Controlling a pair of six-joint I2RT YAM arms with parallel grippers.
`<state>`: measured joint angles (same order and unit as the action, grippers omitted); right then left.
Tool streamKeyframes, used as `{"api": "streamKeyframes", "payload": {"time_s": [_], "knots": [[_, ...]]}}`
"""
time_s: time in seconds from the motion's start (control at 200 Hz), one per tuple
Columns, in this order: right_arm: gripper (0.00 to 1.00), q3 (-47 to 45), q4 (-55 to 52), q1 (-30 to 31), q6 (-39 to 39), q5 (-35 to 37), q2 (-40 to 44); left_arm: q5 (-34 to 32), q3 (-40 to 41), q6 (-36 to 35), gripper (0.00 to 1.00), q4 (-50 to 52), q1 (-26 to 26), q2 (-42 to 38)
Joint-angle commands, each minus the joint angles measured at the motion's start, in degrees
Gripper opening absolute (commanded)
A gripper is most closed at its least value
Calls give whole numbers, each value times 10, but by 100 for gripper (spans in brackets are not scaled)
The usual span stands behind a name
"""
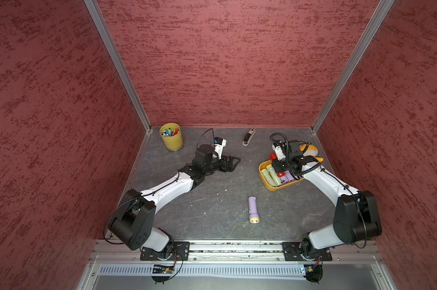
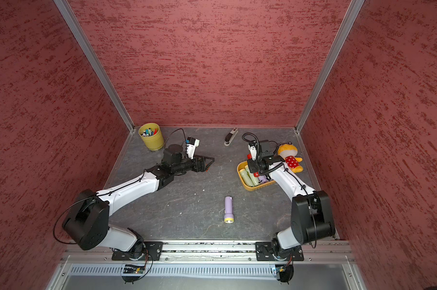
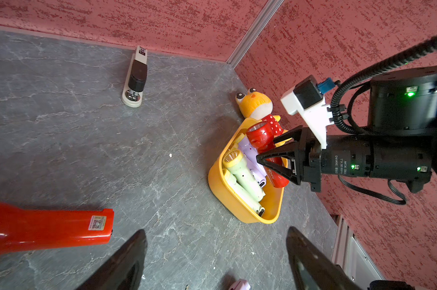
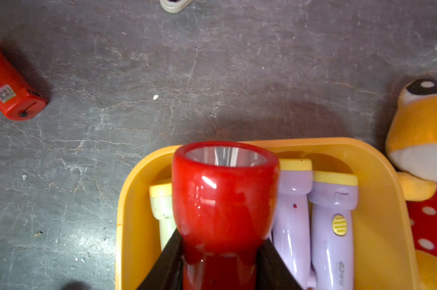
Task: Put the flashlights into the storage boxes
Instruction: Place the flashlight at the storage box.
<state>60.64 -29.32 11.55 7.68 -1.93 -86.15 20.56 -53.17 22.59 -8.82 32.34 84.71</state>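
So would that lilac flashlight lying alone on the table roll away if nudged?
Probably, sideways: the lilac flashlight has a round body. Its wider yellow head would likely curve the path. The plastic looks stiff, maybe slippery.

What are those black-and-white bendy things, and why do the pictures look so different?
They are two robot arms with pinchers. Two pictures look down from above; two come from cameras on the wrists. The right gripper pinches a red plastic flashlight over the shallow orange-yellow plastic tray, which holds pale green flashlights and lilac flashlights. The left gripper is open and empty. On the grey table lie a loose lilac flashlight, another red flashlight, a grey-and-white stapler, a round yellow cup of pens and an orange plush toy.
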Motion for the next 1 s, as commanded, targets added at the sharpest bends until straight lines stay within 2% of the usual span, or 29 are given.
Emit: {"api": "streamKeyframes", "payload": {"time_s": [0.0, 0.175, 0.361, 0.506, 0.992], "knots": [[31, 32, -19, -5, 9, 16, -9, -8, -14, -7, 87, 4, 4, 16], [31, 52, -45, -17, 10, 33, -23, -12, -36, -6, 87, 29, 10, 30], [31, 59, -48, -25, 13, 13, -24, -11, -56, -6, 87, 55, 20, 40], [31, 78, -51, -25, 10, -12, -29, -10, -55, 3, 87, 54, 26, 41], [31, 90, -67, -31, 25, -14, -59, -24, -40, 10, 87, 52, 38, 23]]}}
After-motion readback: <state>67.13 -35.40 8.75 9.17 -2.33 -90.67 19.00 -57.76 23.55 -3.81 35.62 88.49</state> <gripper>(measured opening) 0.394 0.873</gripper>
